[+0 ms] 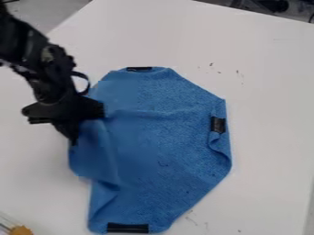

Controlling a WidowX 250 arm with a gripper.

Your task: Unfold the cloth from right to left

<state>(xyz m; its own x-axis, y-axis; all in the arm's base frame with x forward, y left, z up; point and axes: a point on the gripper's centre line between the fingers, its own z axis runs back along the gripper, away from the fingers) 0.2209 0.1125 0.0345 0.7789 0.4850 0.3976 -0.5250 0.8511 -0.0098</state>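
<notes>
The blue cloth (165,142) lies spread over the middle of the table, with black patches at its top, right and bottom edges. Its right edge is curled near the patch, and a fold runs along its left side. At that left side is the black gripper (75,140), pointing down over the cloth's edge. Part of the left edge is hidden behind the gripper, which holds the cloth.
The white table (264,82) carries a few small dark marks above and below the cloth. An orange-yellow object (21,230) with a clear part sits at the bottom left corner. The table's far edge runs across the top.
</notes>
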